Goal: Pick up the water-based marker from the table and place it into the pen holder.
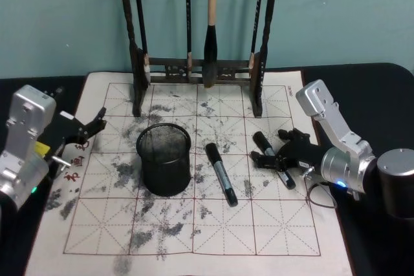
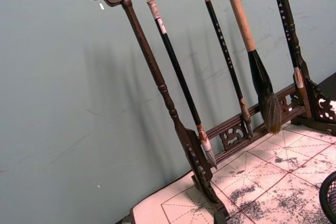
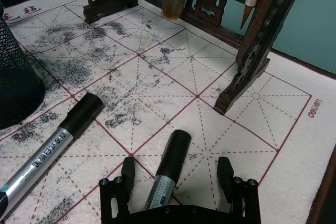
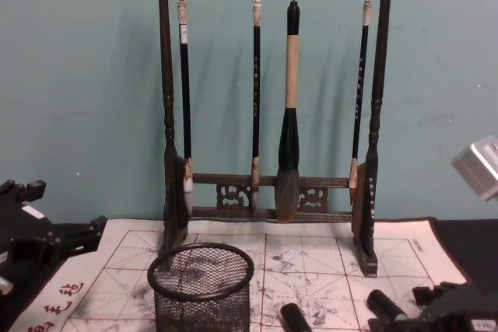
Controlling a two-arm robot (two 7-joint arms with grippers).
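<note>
Counter point(image 1: 378, 75): black; carries everything below.

Practice mat point(image 1: 291, 224): pale felt with a red grid, blotched with ink, laid flat across the middle of the counter.

Brush rack point(image 4: 165, 114): dark wood, upright along the mat's far edge, with four brushes hanging from its top bar. The thickest brush point(image 4: 289, 130) is third from the left.

Left gripper point(image 1: 90, 127): at the mat's left edge, held off the surface and well apart from the markers. I cannot tell the gap of its jaws.

Right gripper point(image 1: 284, 156): low over the right part of the mat. In the right wrist view point(image 3: 176, 167) its jaws stand wide, one on each side of a marker, with a gap on both sides and no contact visible.

Pen holder point(image 1: 165, 172): black wire-mesh cup, upright on the mat left of centre and nearer than the rack. No pen shows inside it in the head view.

Water-based marker point(image 1: 264, 143): black cap, silver-grey printed barrel. It lies flat on the mat right of the pen holder, its cap pointing far-left toward the rack. The barrel lies between the right jaws point(image 3: 170, 161).

Second marker point(image 1: 221, 174): same build, lying flat between the pen holder and the water-based marker, just beside the holder but not touching it.
</note>
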